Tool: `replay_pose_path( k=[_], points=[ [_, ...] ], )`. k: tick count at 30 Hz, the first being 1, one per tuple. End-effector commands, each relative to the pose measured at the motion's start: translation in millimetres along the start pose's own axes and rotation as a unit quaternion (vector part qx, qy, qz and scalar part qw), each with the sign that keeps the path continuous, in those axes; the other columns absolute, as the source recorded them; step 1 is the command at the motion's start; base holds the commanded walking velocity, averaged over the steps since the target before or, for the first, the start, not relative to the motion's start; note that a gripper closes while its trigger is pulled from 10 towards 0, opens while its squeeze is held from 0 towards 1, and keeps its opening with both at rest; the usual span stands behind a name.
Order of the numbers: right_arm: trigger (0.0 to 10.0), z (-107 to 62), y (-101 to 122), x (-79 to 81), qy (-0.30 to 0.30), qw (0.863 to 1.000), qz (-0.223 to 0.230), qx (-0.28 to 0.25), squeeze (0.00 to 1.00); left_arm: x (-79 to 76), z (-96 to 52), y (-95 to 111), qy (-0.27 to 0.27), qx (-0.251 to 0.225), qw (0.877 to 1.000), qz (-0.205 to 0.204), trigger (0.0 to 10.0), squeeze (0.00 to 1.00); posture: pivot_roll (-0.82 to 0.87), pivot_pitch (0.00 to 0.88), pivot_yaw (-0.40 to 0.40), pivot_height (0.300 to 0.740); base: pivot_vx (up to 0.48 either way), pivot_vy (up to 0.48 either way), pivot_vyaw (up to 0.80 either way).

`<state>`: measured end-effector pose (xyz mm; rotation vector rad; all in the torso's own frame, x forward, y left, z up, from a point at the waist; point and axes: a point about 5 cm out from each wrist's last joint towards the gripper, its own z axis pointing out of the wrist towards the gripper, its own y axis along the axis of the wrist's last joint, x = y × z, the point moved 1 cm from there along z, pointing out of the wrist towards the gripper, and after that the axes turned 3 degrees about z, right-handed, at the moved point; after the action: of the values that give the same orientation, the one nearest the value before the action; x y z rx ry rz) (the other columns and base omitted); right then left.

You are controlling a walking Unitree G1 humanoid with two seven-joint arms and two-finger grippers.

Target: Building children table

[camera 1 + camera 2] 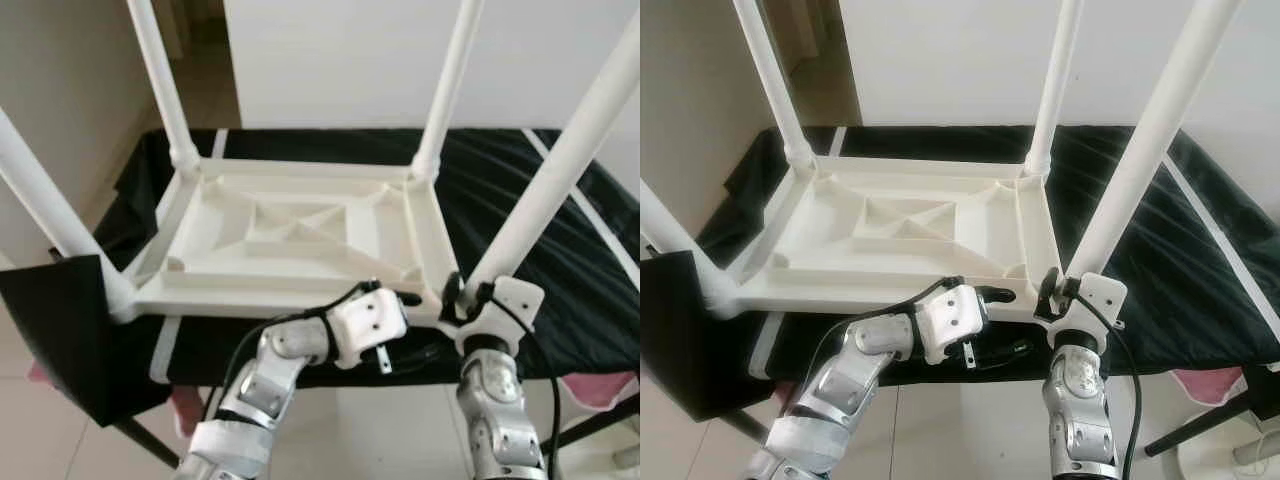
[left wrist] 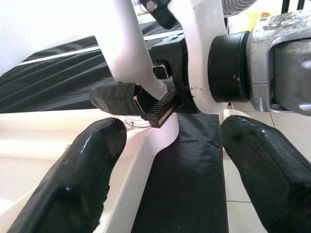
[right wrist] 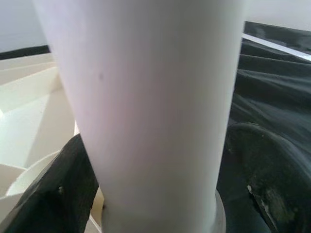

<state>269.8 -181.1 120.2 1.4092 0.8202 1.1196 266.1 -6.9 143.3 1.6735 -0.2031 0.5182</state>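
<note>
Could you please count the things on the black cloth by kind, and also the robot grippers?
White table legs: 4
White table top, lying upside down: 1
Black cloth: 1
Grippers: 2, the left gripper and the right gripper
Total: 8

Smooth white plastic tabletop (image 1: pixel 300 235) on creased black cloth (image 1: pixel 560 260).

Draped over a work surface: a black cloth (image 1: pixel 560 250) crossed by pale stripes, one corner hanging loose at the left. Behind, a white wall (image 1: pixel 340 60) and a doorway opening on a tan floor. Below, pale floor tiles (image 1: pixel 970 440), dark metal legs, a glimpse of something pink (image 1: pixel 600 388) under the cloth edge.
</note>
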Motion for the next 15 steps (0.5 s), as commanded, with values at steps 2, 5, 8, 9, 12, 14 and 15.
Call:
replay_pose_path(
  k=[2,5,8,9,12,14,15],
  points=[
    [10.0,0.2,0.2,-4.7,0.022,1.000,0.001,0.008,0.00,9.5,0.2,-2.5,0.091,0.010,0.996,-0.002,10.0,0.00,-0.08,0.000,-0.014,0.740,0.000,0.000,0.00],
    [10.0,1.5,2.1,-3.1,0.060,0.998,-0.008,0.007,0.00,10.1,0.2,-2.3,0.093,0.009,0.996,-0.003,10.0,0.00,-0.09,0.000,-0.012,0.740,0.000,0.000,0.00],
    [10.0,1.5,4.5,-1.4,0.095,0.995,-0.012,0.005,0.00,10.7,0.1,-2.3,0.095,0.009,0.995,-0.004,10.0,0.00,-0.09,0.001,-0.012,0.740,0.000,0.000,0.00],
    [10.0,1.5,4.5,-1.4,0.095,0.995,-0.012,0.005,0.00,10.7,0.1,-2.3,0.095,0.009,0.995,-0.004,10.0,0.00,-0.09,0.001,-0.012,0.740,0.000,0.000,0.00],
    [10.0,3.6,6.9,-4.2,0.116,0.993,-0.023,0.003,0.00,11.5,0.0,-2.3,0.096,0.009,0.995,-0.004,10.0,0.00,-0.09,0.003,-0.011,0.740,0.000,0.000,0.00],
    [10.0,6.6,8.9,-7.5,0.131,0.991,-0.033,0.001,0.00,12.2,0.0,-2.0,0.097,0.009,0.995,-0.003,10.0,0.00,-0.09,0.005,-0.010,0.740,0.000,0.000,0.00],
    [10.0,9.1,10.1,-8.7,0.145,0.989,-0.038,0.001,0.00,12.7,0.2,-1.8,0.098,0.008,0.995,-0.004,10.0,0.00,-0.09,0.005,-0.011,0.740,0.000,0.000,0.00]
  ],
)
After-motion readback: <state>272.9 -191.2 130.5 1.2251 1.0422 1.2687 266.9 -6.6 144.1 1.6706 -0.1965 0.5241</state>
